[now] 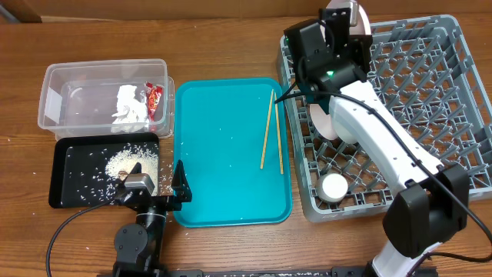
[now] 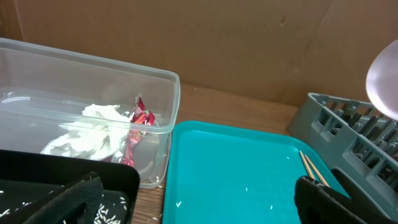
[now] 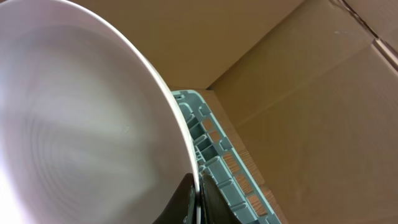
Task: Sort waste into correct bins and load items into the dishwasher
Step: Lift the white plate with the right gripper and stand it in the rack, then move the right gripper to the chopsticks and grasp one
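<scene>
My right gripper [image 1: 344, 25] [image 3: 196, 199] is shut on the rim of a round pale plate [image 1: 363, 21] [image 3: 81, 124], held on edge above the far left corner of the grey dish rack [image 1: 430, 92] [image 3: 211, 155]. Another pale plate [image 1: 323, 121] stands in the rack under the arm, and a white cup [image 1: 334, 187] sits near its front. Two chopsticks [image 1: 269, 131] [image 2: 311, 168] lie on the teal tray [image 1: 231, 169]. My left gripper [image 1: 154, 188] [image 2: 199, 205] is open and empty between the black tray [image 1: 65, 181] and the teal tray. No bowl is in view.
The clear tub [image 1: 61, 85] [image 2: 62, 62] holds the white napkin [image 1: 129, 104] [image 2: 99, 124] and the red wrapper [image 1: 155, 98] [image 2: 140, 118]. A rice pile [image 1: 131, 161] lies in the black tray, and stray grains dot the teal tray. Cardboard walls stand behind the table.
</scene>
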{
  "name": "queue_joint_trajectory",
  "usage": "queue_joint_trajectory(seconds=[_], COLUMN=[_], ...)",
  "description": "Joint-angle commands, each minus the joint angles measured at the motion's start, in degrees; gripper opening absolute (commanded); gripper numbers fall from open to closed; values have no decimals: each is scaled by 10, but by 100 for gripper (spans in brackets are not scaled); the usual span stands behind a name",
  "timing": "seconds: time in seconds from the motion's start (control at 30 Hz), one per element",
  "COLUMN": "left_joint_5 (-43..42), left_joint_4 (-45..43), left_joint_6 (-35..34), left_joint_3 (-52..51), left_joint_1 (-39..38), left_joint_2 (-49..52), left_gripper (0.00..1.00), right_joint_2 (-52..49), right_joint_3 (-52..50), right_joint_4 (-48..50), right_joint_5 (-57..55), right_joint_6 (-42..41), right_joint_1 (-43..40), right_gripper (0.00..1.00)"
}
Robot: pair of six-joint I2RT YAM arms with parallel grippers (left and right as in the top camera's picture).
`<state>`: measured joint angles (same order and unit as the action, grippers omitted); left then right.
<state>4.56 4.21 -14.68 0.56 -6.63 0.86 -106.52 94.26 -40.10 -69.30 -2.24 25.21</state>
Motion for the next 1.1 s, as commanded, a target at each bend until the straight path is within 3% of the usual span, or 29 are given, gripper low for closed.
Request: queue_joint_trajectory(seconds=[0.0, 0.3, 0.37, 0.43, 0.5, 0.6, 0.73, 0.9, 1.07], left_joint_5=[3, 3, 3, 3, 3, 3, 3, 3, 3], left_joint_4=[-2, -2, -2, -2, -2, -2, -2, -2, -2], left_joint_6=[-6, -6, -6, -5, -6, -6, -5, -6, -5], left_joint_3=[-3, -3, -3, -3, -3, -3, -3, -3, -3], left_joint_1=[3, 3, 3, 3, 3, 3, 3, 3, 3], left_joint_2=[-5, -5, -5, -5, -5, -5, -5, -5, -5], left_gripper=[100, 100, 100, 100, 100, 100, 100, 100, 100], right_joint_2=[-14, -39, -39, -39, -37, -25, 3, 35, 38], right_joint_3=[-1, -1, -1, -1, 0, 5, 6, 6, 2], right_joint_4=[6, 4, 16, 35, 56, 85, 78, -11, -133], right_joint_5=[-11, 0, -1, -16, -65, -132, -119, 53, 405], right_joint_6=[10, 10, 24, 44, 58, 85, 92, 48, -134], right_joint_1=[3, 26, 34, 40, 47, 64, 115, 205, 239], right_gripper=[4, 5, 19, 53, 68, 74, 76, 77, 76])
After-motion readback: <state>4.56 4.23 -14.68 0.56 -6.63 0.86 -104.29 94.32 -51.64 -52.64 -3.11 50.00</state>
